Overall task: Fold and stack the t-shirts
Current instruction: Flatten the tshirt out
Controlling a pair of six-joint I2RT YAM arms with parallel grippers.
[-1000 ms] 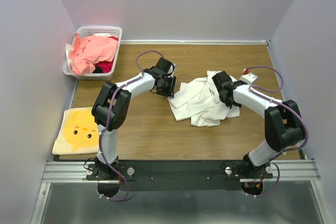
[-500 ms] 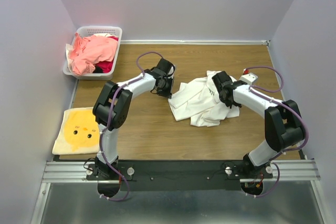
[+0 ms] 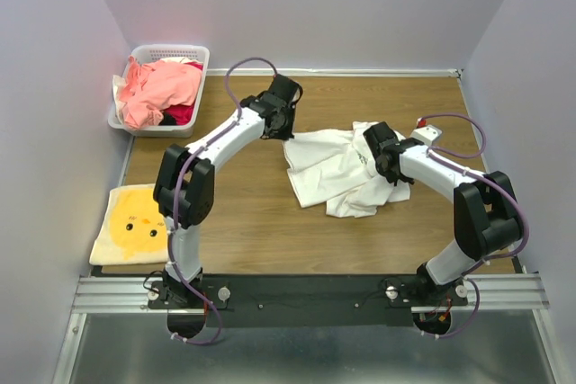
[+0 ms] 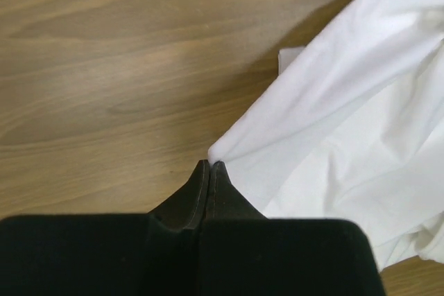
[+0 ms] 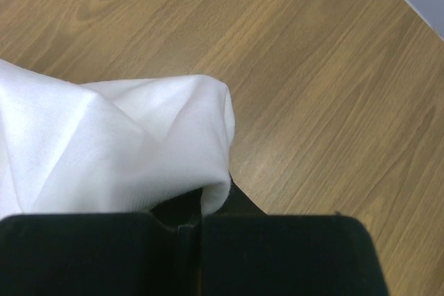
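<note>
White t-shirt (image 3: 337, 173) lies rumpled on the table (image 3: 252, 222), right of ctr and toward the far edge, drawn out between the two arms. The left jaws, pressed fully together, pinch a pointed fold at the shirt's left edge; the cloth fans away from their tips. The right jaws, likewise closed w/ no gap, grip a bunched fold at the shirt's right side, fabric humped over the tips, hem tucked between them. Far left corner: a white basket (image 3: 171, 49) w/ a salmon-pink tee (image 3: 162, 87) and a red tee (image 3: 183, 114). Near left edge: a yellow cloth (image 3: 135, 222) w/ a chick face.
</note>
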